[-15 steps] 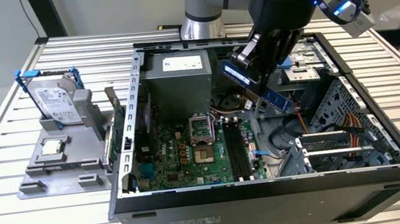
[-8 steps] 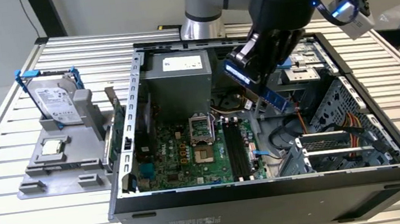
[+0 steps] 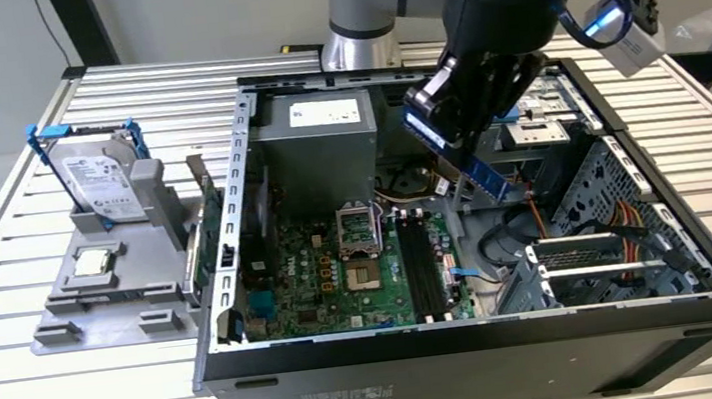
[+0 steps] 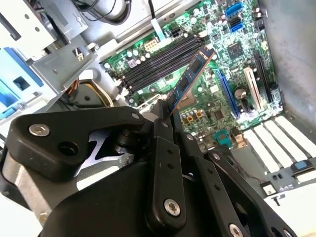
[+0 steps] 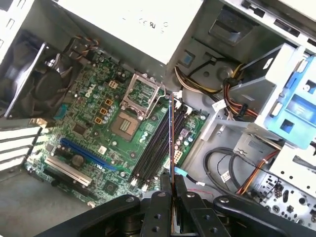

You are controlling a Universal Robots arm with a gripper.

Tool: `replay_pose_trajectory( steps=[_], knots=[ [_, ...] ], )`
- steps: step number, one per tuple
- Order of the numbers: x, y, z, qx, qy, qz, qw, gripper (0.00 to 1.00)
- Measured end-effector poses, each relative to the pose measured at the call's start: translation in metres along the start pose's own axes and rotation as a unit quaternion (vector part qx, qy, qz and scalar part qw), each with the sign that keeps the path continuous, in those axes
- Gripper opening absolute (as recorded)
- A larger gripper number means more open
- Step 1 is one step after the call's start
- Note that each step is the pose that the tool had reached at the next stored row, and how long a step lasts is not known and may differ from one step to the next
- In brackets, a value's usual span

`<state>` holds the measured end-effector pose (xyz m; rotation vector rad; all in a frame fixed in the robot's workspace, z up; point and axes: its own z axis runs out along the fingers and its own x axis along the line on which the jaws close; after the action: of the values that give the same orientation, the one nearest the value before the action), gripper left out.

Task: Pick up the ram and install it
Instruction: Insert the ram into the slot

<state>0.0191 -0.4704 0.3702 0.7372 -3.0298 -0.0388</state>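
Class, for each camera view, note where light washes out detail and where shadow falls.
Exterior view: a lamp on the arm's wrist glows white-blue, and the case is shaded under the gripper, shut on the ram. Second wrist view: the slot covers burn out white. First wrist view: the power supply is glared pale, the fan dark.

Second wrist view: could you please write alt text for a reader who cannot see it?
The black claw grips a blue RAM stick around its middle and holds it over a green motherboard inside an open computer case. The stick's far end points toward the black memory slots.
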Motion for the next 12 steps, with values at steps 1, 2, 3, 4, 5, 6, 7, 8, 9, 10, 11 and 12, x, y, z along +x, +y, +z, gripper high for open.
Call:
replay_pose_trajectory(
  steps=[1, 2, 3, 4, 5, 6, 7, 8, 9, 10, 11, 12],
  knots=[
    [0.0, 0.0, 0.0, -0.0001, -0.0001, 0.005, 1.0, 0.0],
    [0.0, 0.0, 0.0001, -0.0002, -0.0003, 0.009, 1.0, 0.0],
    [0.0, 0.0, 0.0001, -0.0002, -0.0004, 0.013, 0.9999, 0.0],
    [0.0, 0.0, 0.0001, -0.0003, -0.0005, 0.018, 0.9998, 0.0],
    [0.0, 0.0, 0.0001, -0.0004, -0.0006, 0.022, 0.9998, 0.0],
    [0.0, 0.0, 0.0001, -0.0004, -0.0008, 0.026, 0.9997, 0.0],
    [0.0, 0.0, 0.0002, -0.0005, -0.0009, 0.031, 0.9995, 0.0],
    [0.0, 0.0, 0.0002, -0.0006, -0.001, 0.035, 0.9994, 0.0],
    [0.0, 0.0, 0.0003, -0.0006, -0.0011, 0.038, 0.9993, 0.0],
    [0.0, 0.0, 0.0003, -0.0007, -0.0012, 0.042, 0.9991, 0.0],
    [0.0, 0.0, 0.0004, -0.0008, -0.0014, 0.046, 0.9989, 0.0],
    [0.0, 0.0, 0.0004, -0.0008, -0.0015, 0.05, 0.9988, 0.0]
  ],
)
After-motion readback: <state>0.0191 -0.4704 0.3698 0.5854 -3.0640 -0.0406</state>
